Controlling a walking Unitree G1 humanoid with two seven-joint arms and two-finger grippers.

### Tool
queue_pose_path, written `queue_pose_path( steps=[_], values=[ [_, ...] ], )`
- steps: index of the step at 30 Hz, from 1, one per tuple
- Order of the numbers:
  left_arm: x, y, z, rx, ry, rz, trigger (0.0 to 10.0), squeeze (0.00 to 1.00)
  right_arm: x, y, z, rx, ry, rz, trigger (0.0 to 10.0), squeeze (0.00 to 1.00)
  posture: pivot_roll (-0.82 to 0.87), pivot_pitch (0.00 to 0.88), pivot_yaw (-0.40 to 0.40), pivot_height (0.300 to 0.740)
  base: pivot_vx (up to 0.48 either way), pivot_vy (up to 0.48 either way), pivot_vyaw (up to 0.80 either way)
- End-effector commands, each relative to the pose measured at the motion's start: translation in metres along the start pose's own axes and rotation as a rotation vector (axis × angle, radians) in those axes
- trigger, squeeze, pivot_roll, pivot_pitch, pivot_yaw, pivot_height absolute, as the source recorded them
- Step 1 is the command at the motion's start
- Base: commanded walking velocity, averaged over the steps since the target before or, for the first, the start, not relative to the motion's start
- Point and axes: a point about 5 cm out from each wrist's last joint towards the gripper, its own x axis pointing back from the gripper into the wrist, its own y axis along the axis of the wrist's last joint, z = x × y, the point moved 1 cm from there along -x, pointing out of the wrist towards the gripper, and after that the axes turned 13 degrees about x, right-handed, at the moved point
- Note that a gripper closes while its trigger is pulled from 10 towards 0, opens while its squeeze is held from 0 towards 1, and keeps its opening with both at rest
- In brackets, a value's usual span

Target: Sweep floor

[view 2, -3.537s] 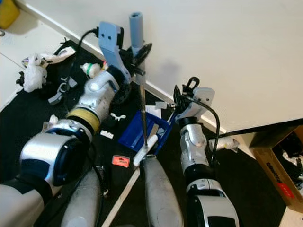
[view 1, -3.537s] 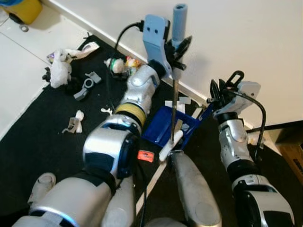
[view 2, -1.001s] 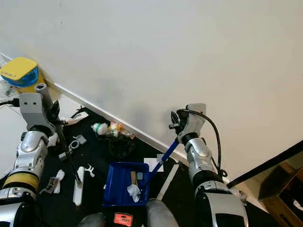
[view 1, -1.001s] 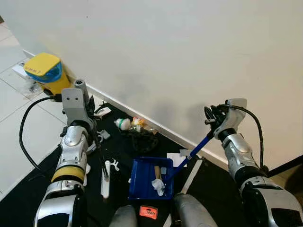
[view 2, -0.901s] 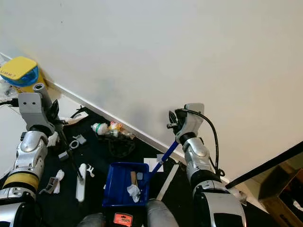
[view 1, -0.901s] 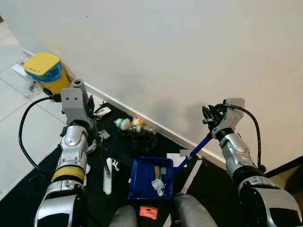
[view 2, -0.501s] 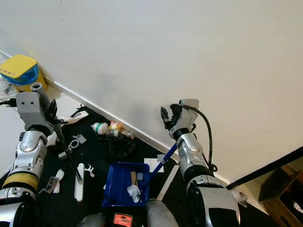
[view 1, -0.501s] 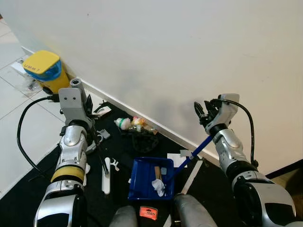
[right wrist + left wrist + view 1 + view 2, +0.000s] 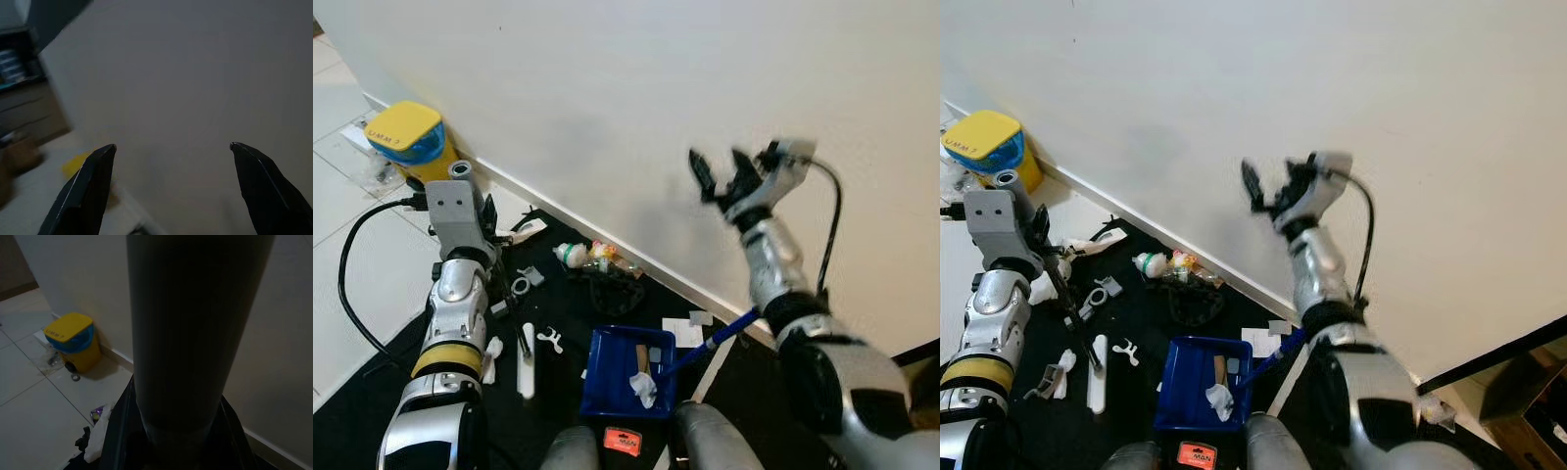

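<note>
The blue plastic dustpan (image 9: 625, 373) lies on the black mat (image 9: 372, 401), holding crumpled white paper and scraps, its thin blue handle slanting up toward the white wall. The right gripper (image 9: 724, 172) is raised before that wall, well above the dustpan, fingers spread and empty. The left gripper (image 9: 481, 217) clasps the broom's grey tubular handle (image 9: 460, 171); its white head (image 9: 527, 347) rests left of the dustpan.

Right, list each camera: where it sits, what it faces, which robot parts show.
Head eyes: look down at the blue dustpan on black floor; both arms show, right gripper raised, open.
Left wrist: looks along the broom handle toward the yellow bin, also seen from the head.
Right wrist: faces the wall; two spread fingers show.
</note>
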Motion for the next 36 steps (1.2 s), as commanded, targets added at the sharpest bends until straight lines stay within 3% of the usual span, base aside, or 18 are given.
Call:
queue_pose_path(
  steps=[1,3,6,11,13,17,18,19,20,27,28,29,30,34,35,36],
  values=[
    [-0.002,0.007,0.003,-0.025,-0.008,-0.024,10.0,0.0,0.006,-0.005,-0.019,0.036,-0.077,0.058,10.0,0.0,0.06,0.013,-0.019,0.74,0.0,0.0,0.0],
    [0.0,0.005,0.003,-0.025,-0.014,-0.015,10.0,0.0,0.01,-0.005,-0.036,0.071,-0.096,0.098,10.0,0.0,0.06,0.02,-0.019,0.74,0.0,0.0,0.0],
    [0.002,0.001,0.002,-0.027,-0.024,-0.004,10.0,0.0,0.025,-0.01,-0.051,0.114,-0.031,0.146,10.0,0.0,0.05,0.029,-0.019,0.74,0.0,0.0,0.0],
    [0.003,0.0,0.002,-0.025,-0.024,0.0,10.0,0.0,0.037,-0.013,-0.058,0.121,0.064,0.188,10.0,0.0,0.05,0.035,-0.017,0.74,0.0,0.0,0.0],
    [0.004,-0.001,0.001,-0.023,-0.026,0.004,10.0,0.0,0.053,-0.014,-0.066,0.123,0.163,0.235,10.0,0.0,0.04,0.039,-0.015,0.74,0.0,0.0,0.0],
    [0.004,-0.003,0.0,-0.018,-0.032,0.011,10.0,0.0,0.071,-0.017,-0.08,0.101,0.207,0.317,10.0,0.03,0.04,0.044,-0.011,0.74,0.0,0.0,0.0],
    [0.004,-0.003,-0.001,-0.017,-0.036,0.013,10.0,0.0,0.076,-0.013,-0.085,0.093,0.213,0.331,10.0,0.24,0.04,0.045,-0.012,0.74,0.0,0.0,0.0],
    [0.004,-0.003,-0.001,-0.016,-0.038,0.014,10.0,0.0,0.079,-0.011,-0.089,0.088,0.218,0.336,10.0,0.24,0.04,0.045,-0.012,0.74,0.0,0.0,0.0],
    [0.004,-0.003,-0.002,-0.015,-0.041,0.014,10.0,0.0,0.082,-0.005,-0.091,0.058,0.224,0.333,10.0,1.0,0.03,0.046,-0.013,0.74,0.0,0.0,0.0],
    [0.003,-0.003,-0.003,-0.012,-0.048,0.015,10.0,0.0,0.098,0.009,-0.093,0.001,0.303,0.366,10.0,1.0,0.03,0.053,-0.012,0.74,0.0,0.0,0.0],
    [0.004,-0.004,-0.005,-0.008,-0.055,0.02,10.0,0.0,0.11,0.013,-0.092,-0.043,0.342,0.396,10.0,1.0,0.02,0.056,-0.01,0.74,0.0,0.0,0.0],
    [0.005,-0.007,-0.007,-0.005,-0.061,0.028,10.0,0.0,0.123,0.017,-0.092,-0.085,0.383,0.43,10.0,0.2,0.02,0.058,-0.009,0.74,0.0,0.0,0.0],
    [0.005,-0.009,-0.008,-0.003,-0.066,0.034,10.0,0.0,0.134,0.019,-0.092,-0.123,0.414,0.469,10.0,0.0,0.02,0.058,-0.009,0.74,0.0,0.0,0.0],
    [0.007,-0.012,-0.01,0.001,-0.07,0.043,10.0,0.0,0.151,0.021,-0.092,-0.149,0.457,0.546,10.0,0.0,0.0,0.063,-0.007,0.74,0.0,0.0,0.0],
    [0.008,-0.014,-0.012,0.005,-0.075,0.049,10.0,0.0,0.168,0.021,-0.09,-0.149,0.495,0.644,10.0,0.0,0.0,0.068,-0.008,0.74,0.0,0.0,0.0],
    [0.008,-0.015,-0.013,0.007,-0.076,0.051,10.0,0.0,0.175,0.021,-0.088,-0.144,0.509,0.681,10.0,0.0,0.0,0.068,-0.008,0.74,0.0,0.0,0.0]
  ],
)
